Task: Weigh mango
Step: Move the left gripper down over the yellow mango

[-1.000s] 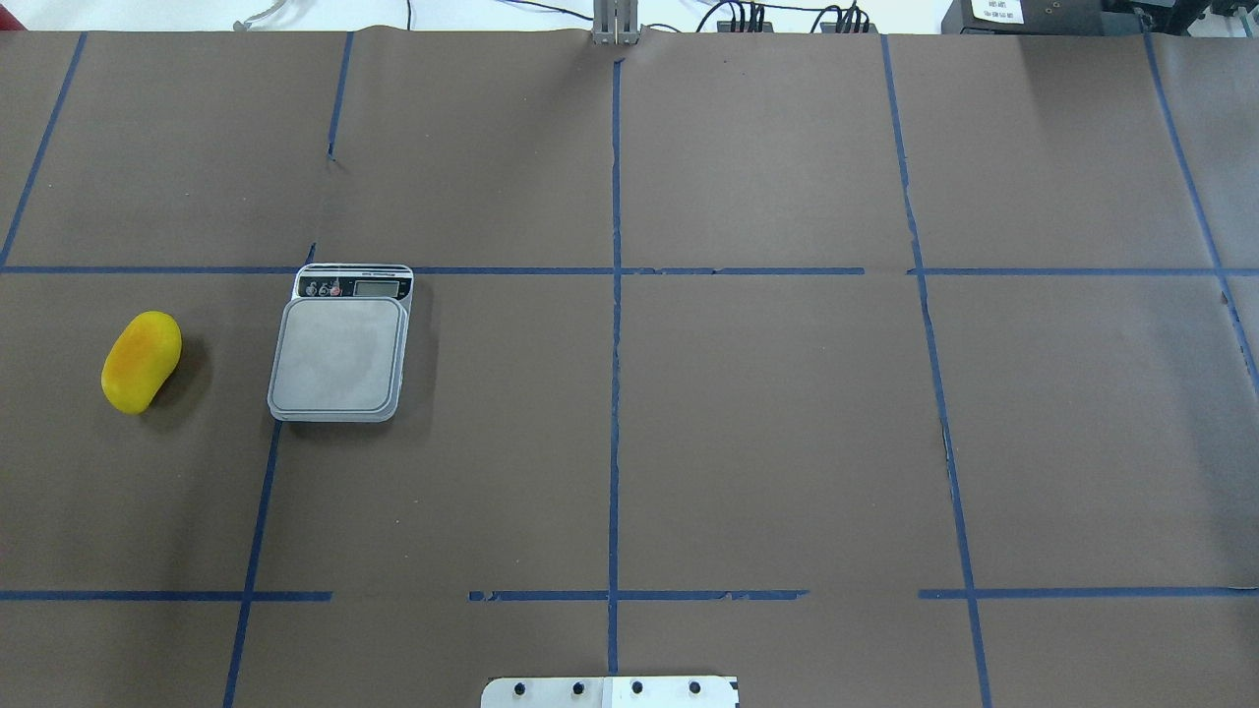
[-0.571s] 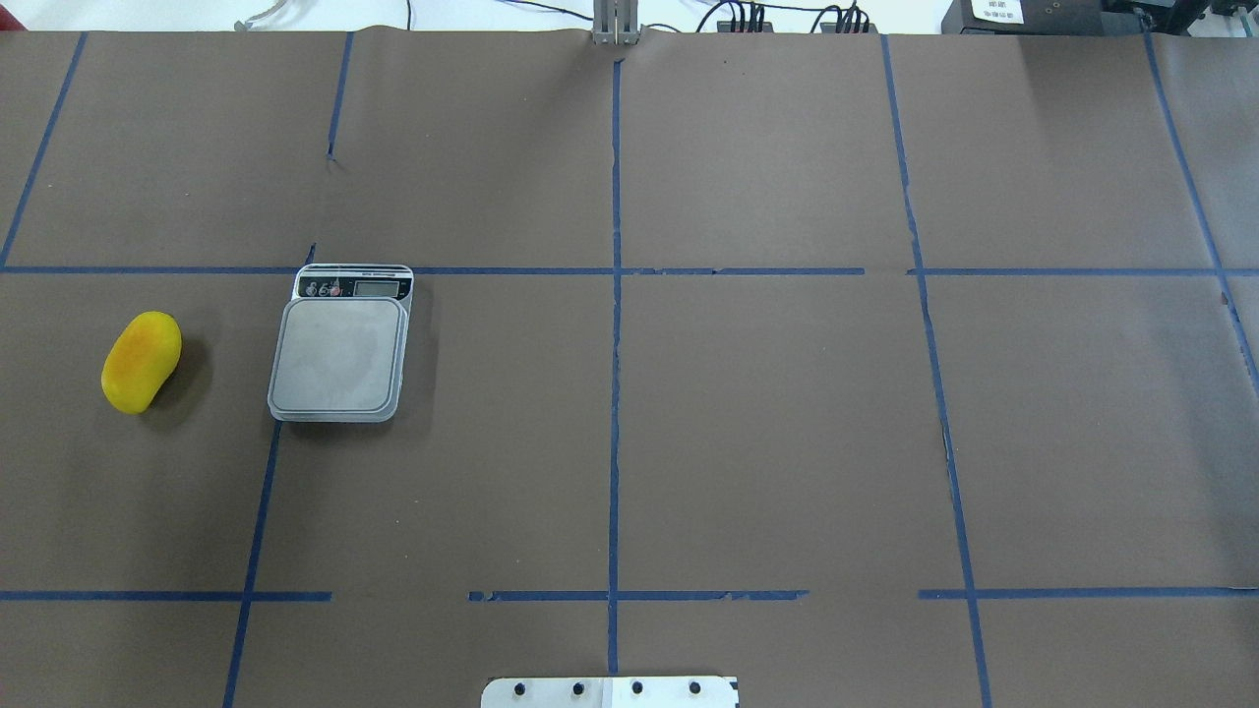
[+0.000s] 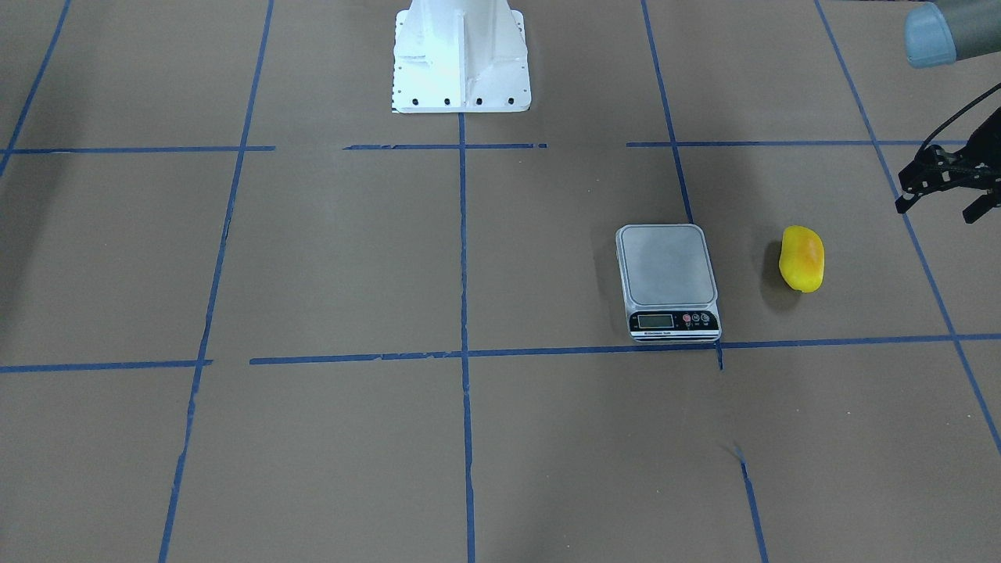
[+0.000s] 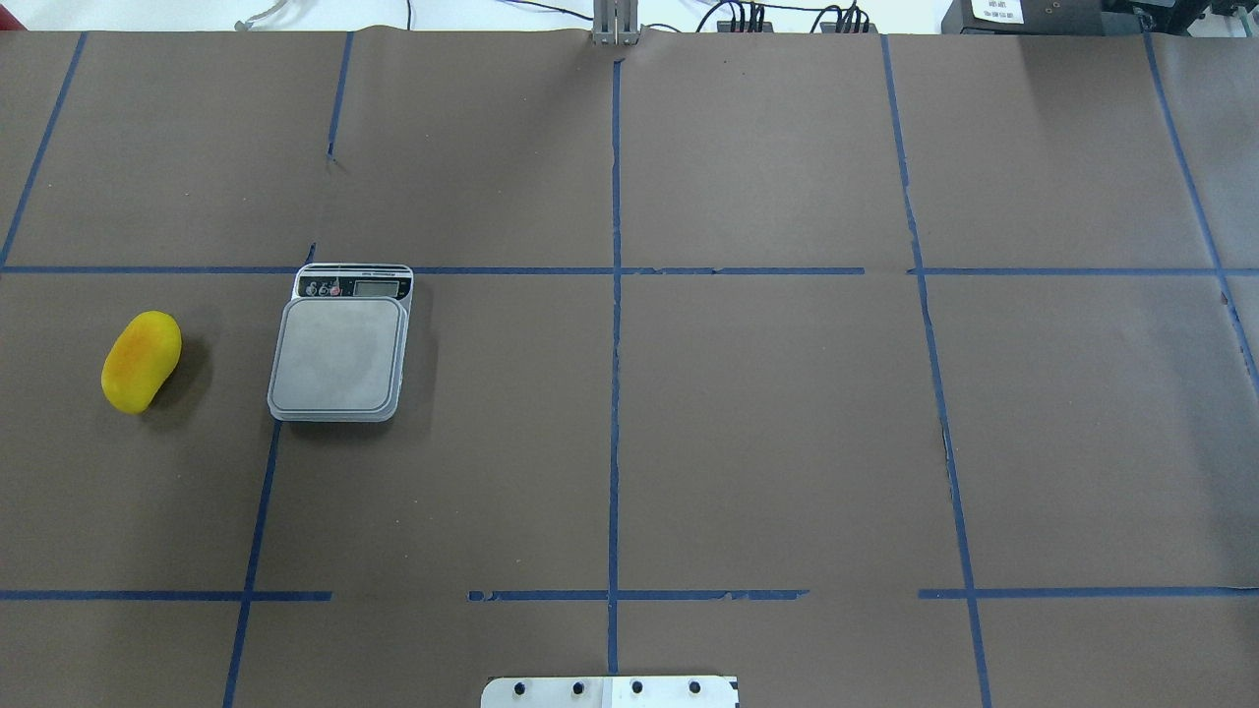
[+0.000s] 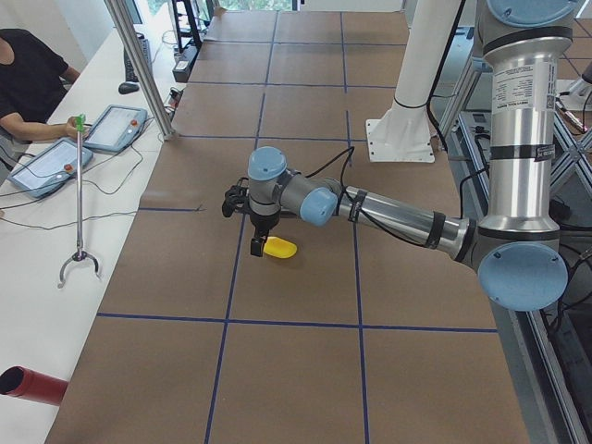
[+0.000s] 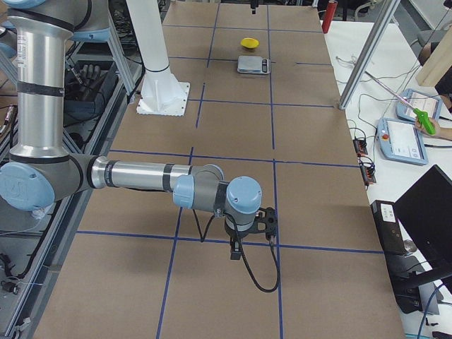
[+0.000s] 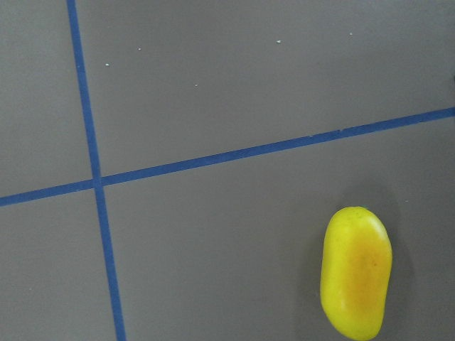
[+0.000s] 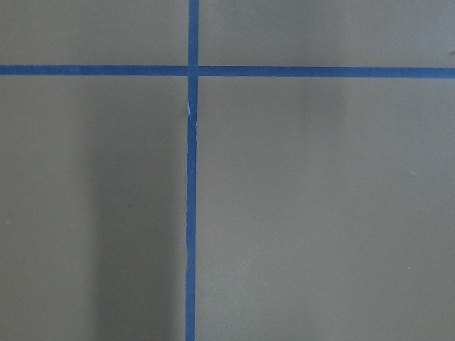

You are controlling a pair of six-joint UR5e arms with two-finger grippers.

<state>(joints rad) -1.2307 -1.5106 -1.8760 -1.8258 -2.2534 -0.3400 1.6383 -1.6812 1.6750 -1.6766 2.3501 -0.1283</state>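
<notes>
The mango (image 4: 141, 362) lies on the brown paper at the table's left, yellow with an orange blush; it also shows in the front view (image 3: 801, 259) and low right in the left wrist view (image 7: 355, 272). The grey scale (image 4: 339, 354) stands just right of it with its platform bare, display on the far side (image 3: 667, 274). My left gripper (image 3: 938, 205) hovers open and empty above the table, off to the mango's outer side, also seen in the left side view (image 5: 248, 222). My right gripper (image 6: 254, 229) hangs far away over bare paper; it is open.
Blue tape lines grid the brown paper. The white robot base (image 3: 461, 59) stands at the near middle edge. A white bench with tablets (image 5: 92, 129), a grabber tool (image 5: 79, 203) and an operator runs along the far side.
</notes>
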